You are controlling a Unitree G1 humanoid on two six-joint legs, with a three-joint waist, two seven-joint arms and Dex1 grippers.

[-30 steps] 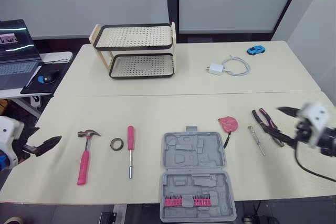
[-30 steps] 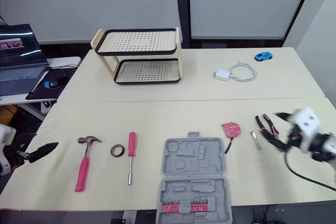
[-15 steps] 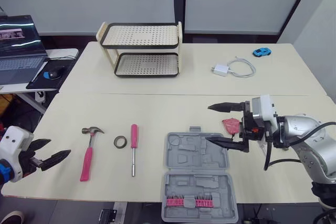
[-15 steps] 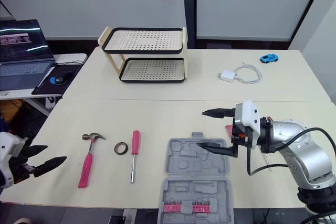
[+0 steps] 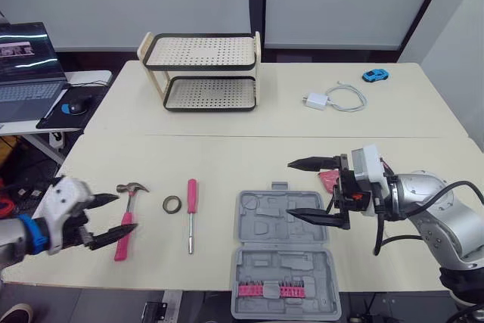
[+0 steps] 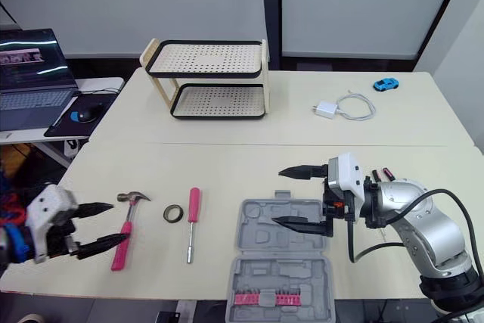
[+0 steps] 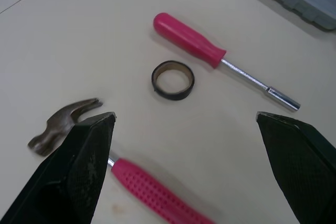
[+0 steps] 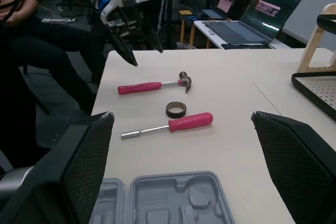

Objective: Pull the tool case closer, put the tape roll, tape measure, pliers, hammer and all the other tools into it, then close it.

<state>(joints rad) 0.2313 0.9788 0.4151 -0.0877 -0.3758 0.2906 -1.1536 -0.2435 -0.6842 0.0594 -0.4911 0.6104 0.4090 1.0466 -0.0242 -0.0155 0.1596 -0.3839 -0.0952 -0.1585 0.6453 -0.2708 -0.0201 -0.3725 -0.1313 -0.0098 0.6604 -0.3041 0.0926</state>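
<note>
While both arms were over the bench (image 5: 227, 156), the tool case (image 5: 261, 262) lay open and flat at its near edge, the near half appearing to overhang. A row of pink bits (image 5: 274, 290) sat in that near half; the moulded recesses of the far half were unfilled.

Right claw (image 5: 290, 188): released, fingers spread wide, pointing toward the robot's left. The lower finger hung over the far half of the case, the upper one above the bare bench beyond it. The pink tape measure (image 5: 327, 178) lay just behind this claw, partly hidden by it. Pink tips of the pliers (image 6: 380, 175) showed past the right forearm; the rest was hidden.

Left claw (image 5: 127, 211): released, gripping nothing, at the hammer (image 6: 125, 218). In the head views one finger crossed the pink handle. The left wrist view showed the hammer head beside one finger, with the tape roll (image 5: 172, 204) and the pink-handled screwdriver (image 5: 191, 209) ahead between the fingers. Tape roll and screwdriver lay just beside each other, between hammer and case, not touching.

Far side of bench, well apart from the tools: a two-tier perforated rack (image 5: 200, 73), a white charger with cable (image 5: 333, 98), a blue toy car (image 5: 371, 75). A laptop (image 5: 23, 73) and mouse (image 5: 72, 107) sat on a side table to the left.
</note>
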